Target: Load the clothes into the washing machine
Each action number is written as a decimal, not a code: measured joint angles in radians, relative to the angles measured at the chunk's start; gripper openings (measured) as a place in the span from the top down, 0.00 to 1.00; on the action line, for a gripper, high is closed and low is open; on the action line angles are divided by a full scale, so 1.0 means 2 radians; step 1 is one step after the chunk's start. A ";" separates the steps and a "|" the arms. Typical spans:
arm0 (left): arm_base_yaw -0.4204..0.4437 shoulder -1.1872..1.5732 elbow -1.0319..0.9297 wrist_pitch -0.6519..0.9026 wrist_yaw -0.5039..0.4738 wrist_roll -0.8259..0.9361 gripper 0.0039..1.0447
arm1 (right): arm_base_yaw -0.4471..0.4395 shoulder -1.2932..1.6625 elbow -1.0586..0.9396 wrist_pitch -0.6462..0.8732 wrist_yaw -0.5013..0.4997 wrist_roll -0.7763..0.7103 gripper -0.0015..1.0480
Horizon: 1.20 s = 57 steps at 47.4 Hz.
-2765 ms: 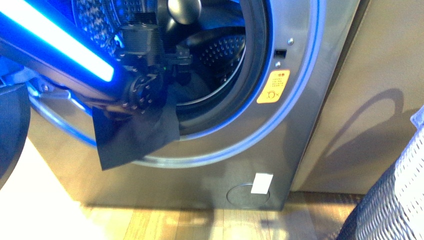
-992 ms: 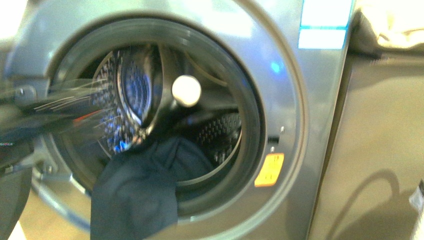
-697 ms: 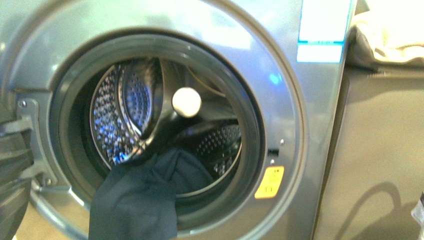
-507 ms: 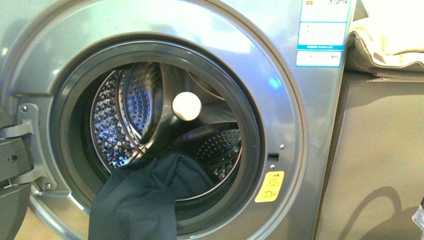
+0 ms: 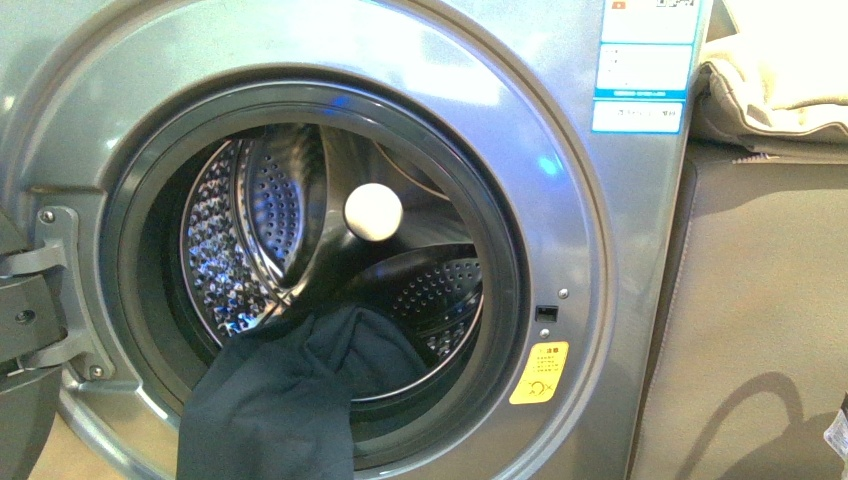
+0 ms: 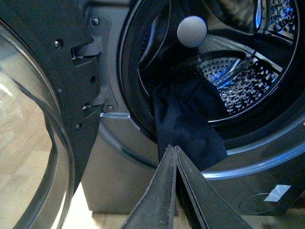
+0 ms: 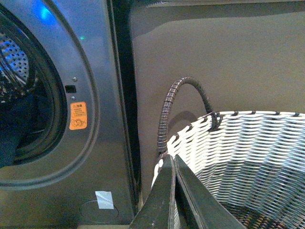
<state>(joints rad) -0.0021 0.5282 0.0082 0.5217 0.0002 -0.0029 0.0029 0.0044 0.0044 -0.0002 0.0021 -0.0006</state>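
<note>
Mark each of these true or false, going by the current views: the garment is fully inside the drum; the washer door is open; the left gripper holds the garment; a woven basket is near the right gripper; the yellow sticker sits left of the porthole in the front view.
1. The garment is fully inside the drum. False: part of it hangs out over the porthole's lower rim.
2. The washer door is open. True.
3. The left gripper holds the garment. False: it is shut and empty, short of the cloth.
4. A woven basket is near the right gripper. True.
5. The yellow sticker sits left of the porthole. False: it is at the lower right.
</note>
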 joint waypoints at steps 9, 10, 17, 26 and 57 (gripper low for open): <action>0.000 -0.058 0.000 -0.055 0.000 0.000 0.97 | 0.000 0.000 0.000 0.000 0.000 0.000 0.98; 0.000 -0.063 0.000 -0.059 0.000 0.000 0.97 | 0.000 0.000 0.000 0.000 0.000 0.000 0.98; 0.000 -0.096 0.000 -0.091 0.000 0.000 0.97 | 0.000 0.000 0.000 0.000 0.000 0.000 0.98; 0.000 -0.137 0.000 -0.132 0.000 0.000 0.97 | 0.000 0.000 0.000 0.000 0.000 0.000 0.98; 0.000 -0.262 0.000 -0.261 0.000 0.000 0.97 | 0.000 0.000 0.000 0.000 0.000 0.000 0.98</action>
<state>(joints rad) -0.0021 0.0044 0.0078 0.0006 0.0002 -0.0029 0.0029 0.0044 0.0044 -0.0002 0.0021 -0.0006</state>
